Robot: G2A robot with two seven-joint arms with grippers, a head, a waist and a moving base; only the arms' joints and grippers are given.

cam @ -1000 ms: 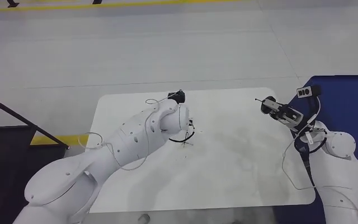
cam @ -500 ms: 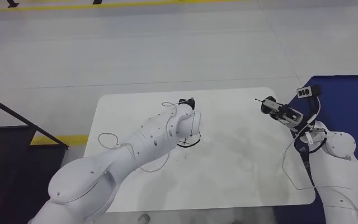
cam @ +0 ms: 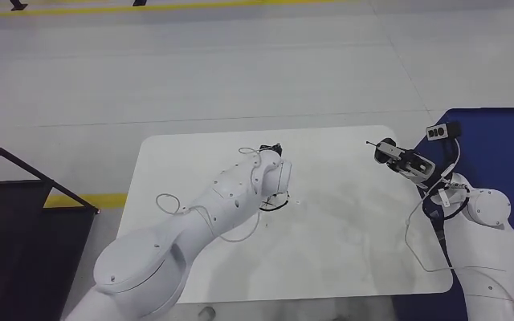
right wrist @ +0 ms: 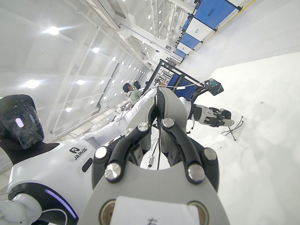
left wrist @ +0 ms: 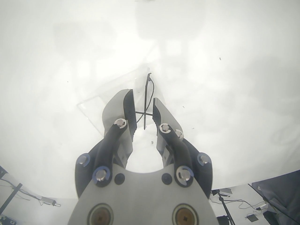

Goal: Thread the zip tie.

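And here's the zip tie (left wrist: pixel 145 94), a thin black strip just below the middle of the left wrist view. It lies crossed with other thin black strands on a clear sheet (left wrist: pixel 93 108) on the white table (cam: pixel 337 241). How many strands are in that little tangle, I can't tell.

This should be a featherweight piece, springy rather than floppy, and slick plastic too. It lies so flat on that smooth sheet that it will likely skate away under a careless pinch. The best hold looks to be partway along the strip, leaving the pointed tail free to feed and the head unobstructed.

The left gripper (left wrist: pixel 143 110) is right over it, pointing down at the sheet. Its fingers (left wrist: pixel 128 108) stand a narrow gap apart, one on each side of the crossing, with nothing clamped as far as I can see.

In the top view the left arm (cam: pixel 201 225) sweeps from the lower left up to just right of centre, wrist bent over the tangle.

Over at the right edge, the right arm (cam: pixel 474 205) is folded back, well apart from the tie. The right gripper (right wrist: pixel 157 94) is off the table, its pads pressed together. A dark sliver pokes from its tip in the top view, possibly another tie, but I can't be sure.
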